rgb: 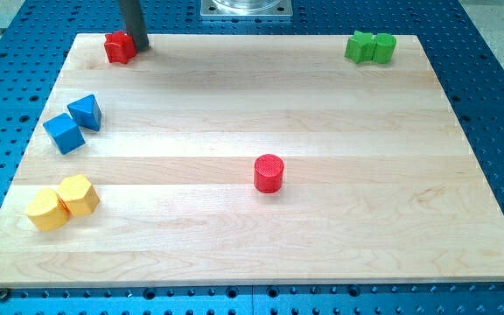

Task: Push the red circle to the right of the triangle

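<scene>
The red circle (269, 172) stands on the wooden board (252, 219) a little right of centre. The blue triangle (86, 111) lies at the view's left, touching a blue cube (64, 133) below and left of it. My tip (138, 46) is at the view's top left, touching the right side of a red star-shaped block (119, 47). The tip is far up and left of the red circle, and up and right of the blue triangle.
Two green blocks (370, 46) sit together at the view's top right. Two yellow blocks (62, 202) sit together at the bottom left. A metal mount (246, 8) shows beyond the board's top edge. A blue perforated table (497, 87) surrounds the board.
</scene>
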### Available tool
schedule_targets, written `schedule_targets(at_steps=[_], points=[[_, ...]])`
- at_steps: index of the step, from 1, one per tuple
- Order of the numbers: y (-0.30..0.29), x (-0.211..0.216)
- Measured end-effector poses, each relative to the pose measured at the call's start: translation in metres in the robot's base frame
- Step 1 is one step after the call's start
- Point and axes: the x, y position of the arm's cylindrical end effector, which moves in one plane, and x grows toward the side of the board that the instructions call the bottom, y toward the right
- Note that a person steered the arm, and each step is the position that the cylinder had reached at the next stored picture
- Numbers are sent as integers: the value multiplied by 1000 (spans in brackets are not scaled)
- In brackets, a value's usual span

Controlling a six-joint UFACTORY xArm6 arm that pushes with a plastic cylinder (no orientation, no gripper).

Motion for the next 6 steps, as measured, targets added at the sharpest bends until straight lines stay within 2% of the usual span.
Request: schedule_targets(at_steps=[1, 3, 4, 5, 6], points=[[87, 80], [271, 275], [201, 294], [98, 251], [91, 238]])
